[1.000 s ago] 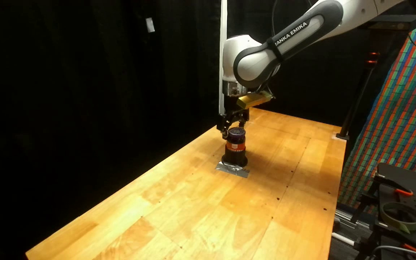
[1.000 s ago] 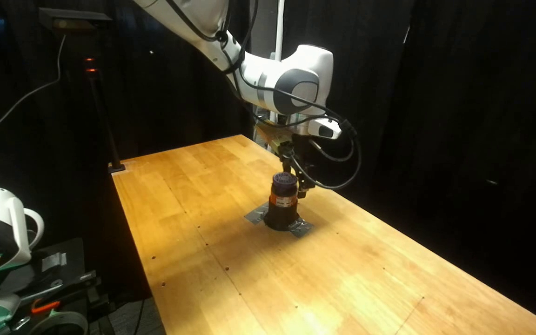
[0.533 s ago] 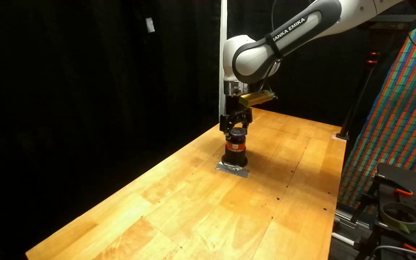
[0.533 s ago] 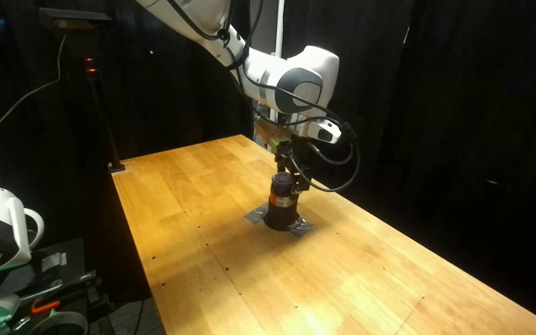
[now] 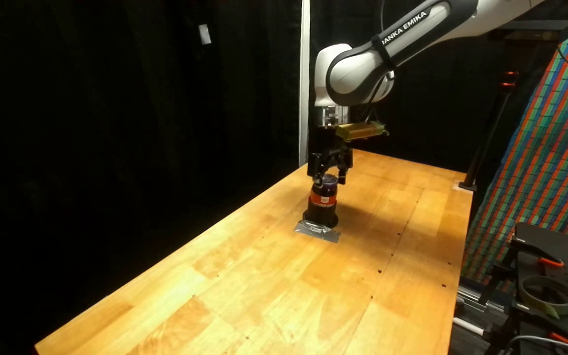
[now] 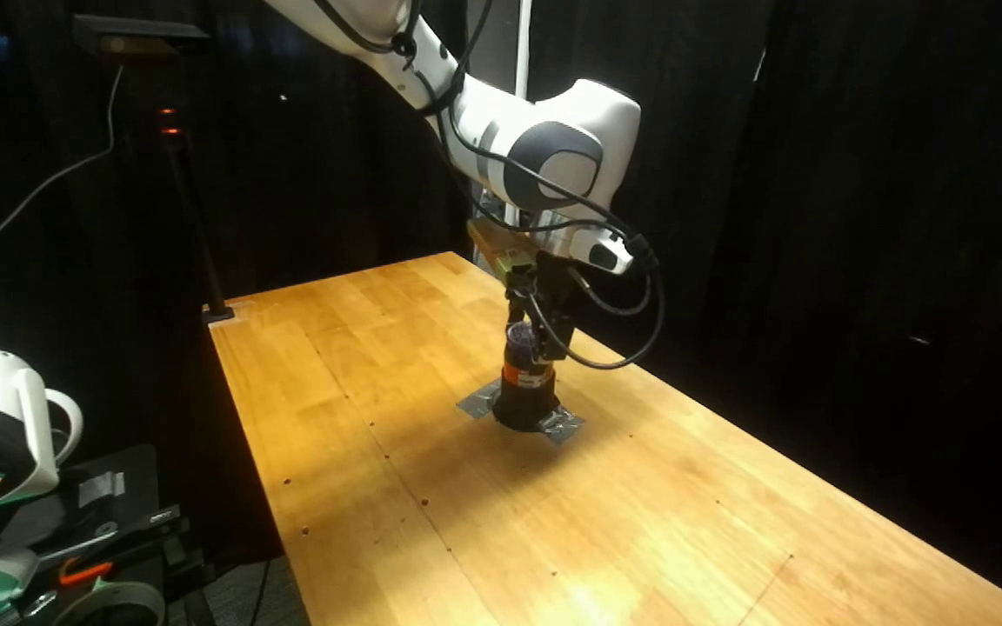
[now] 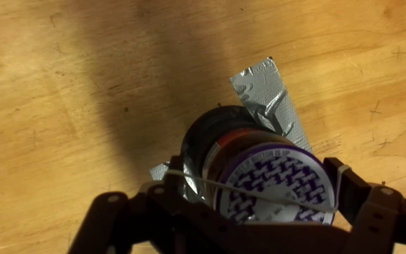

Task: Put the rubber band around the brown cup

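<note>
The brown cup (image 5: 323,200) is a dark jar with an orange label and a purple-and-white lid. It also shows in an exterior view (image 6: 527,375) and in the wrist view (image 7: 284,169). It stands in a black holder (image 6: 524,407) taped to the table and leans slightly. My gripper (image 7: 256,171) is open, fingers on either side of the lid, around its top in both exterior views (image 5: 330,180) (image 6: 532,336). The pale rubber band (image 7: 246,192) is stretched between the fingers and crosses over the lid. One finger is against or very close to the lid's edge.
Grey tape (image 7: 273,91) fixes the holder to the wooden table (image 5: 284,286). A black post (image 5: 486,133) stands at the table's far corner. A dark side bench (image 5: 550,256) with a tape roll (image 5: 548,295) stands beside the table. A cable loop (image 6: 662,313) hangs from the arm.
My gripper has moved over the cup, rightward in an exterior view, so its fingers straddle the lid. The cup's top has tipped a little the same way.
</note>
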`<control>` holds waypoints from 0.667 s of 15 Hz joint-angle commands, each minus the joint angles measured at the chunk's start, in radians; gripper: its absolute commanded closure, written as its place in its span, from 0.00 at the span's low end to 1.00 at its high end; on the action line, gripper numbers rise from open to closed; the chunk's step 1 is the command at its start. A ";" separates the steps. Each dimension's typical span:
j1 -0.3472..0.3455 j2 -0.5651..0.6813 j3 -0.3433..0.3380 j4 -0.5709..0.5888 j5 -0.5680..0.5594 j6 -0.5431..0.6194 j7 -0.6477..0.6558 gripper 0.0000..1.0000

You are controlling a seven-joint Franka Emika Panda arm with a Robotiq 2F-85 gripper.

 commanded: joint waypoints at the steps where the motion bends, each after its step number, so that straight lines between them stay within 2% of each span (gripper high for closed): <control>1: -0.019 -0.088 0.007 -0.125 0.048 0.013 -0.050 0.00; 6: -0.023 -0.142 0.008 -0.222 0.074 0.049 -0.089 0.00; 7: -0.022 -0.151 0.007 -0.245 0.077 0.072 -0.087 0.25; 8: -0.020 -0.164 0.006 -0.271 0.080 0.102 -0.086 0.25; 10: -0.018 -0.190 0.006 -0.326 0.084 0.163 -0.086 0.42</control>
